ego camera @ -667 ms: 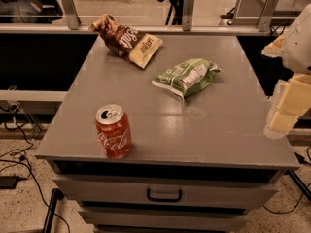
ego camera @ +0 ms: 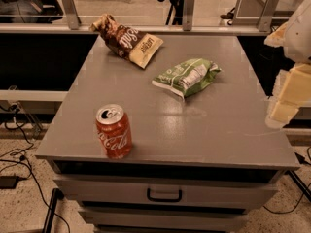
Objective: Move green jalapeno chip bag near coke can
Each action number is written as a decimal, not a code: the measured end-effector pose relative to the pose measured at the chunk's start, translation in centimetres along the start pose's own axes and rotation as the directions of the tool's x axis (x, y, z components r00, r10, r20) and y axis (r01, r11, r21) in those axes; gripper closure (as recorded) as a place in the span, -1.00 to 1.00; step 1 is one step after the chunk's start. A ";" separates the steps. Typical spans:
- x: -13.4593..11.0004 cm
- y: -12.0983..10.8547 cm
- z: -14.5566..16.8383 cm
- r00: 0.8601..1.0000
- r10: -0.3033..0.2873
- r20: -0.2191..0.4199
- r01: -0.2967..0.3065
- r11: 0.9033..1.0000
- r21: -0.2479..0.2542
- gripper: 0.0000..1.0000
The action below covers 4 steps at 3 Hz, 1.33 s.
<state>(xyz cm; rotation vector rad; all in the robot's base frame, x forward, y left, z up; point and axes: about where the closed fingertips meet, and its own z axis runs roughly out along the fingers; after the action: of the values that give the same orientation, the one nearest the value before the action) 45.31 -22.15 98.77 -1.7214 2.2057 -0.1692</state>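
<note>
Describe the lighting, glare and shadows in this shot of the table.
Camera view: warm, yellowish light overall; a soft sheen on the grey table just in front of the green jalapeno chip bag; the coke can throws only a faint shadow; the gripper, at the right edge beside the table, is washed out to pale cream.

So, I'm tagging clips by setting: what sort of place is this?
Probably a lab or office workspace: a grey drawer cabinet serves as table, loose cables trail over the speckled floor, glass-panelled railing behind. The gripper hangs off the cabinet's right edge.
</note>
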 end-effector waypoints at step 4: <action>-4.7 -14.4 6.8 0.972 -0.047 0.229 0.041 0.999 0.031 -1.00</action>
<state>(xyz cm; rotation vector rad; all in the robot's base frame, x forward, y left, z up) 61.85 -20.62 97.56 -1.6842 1.9911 -0.0083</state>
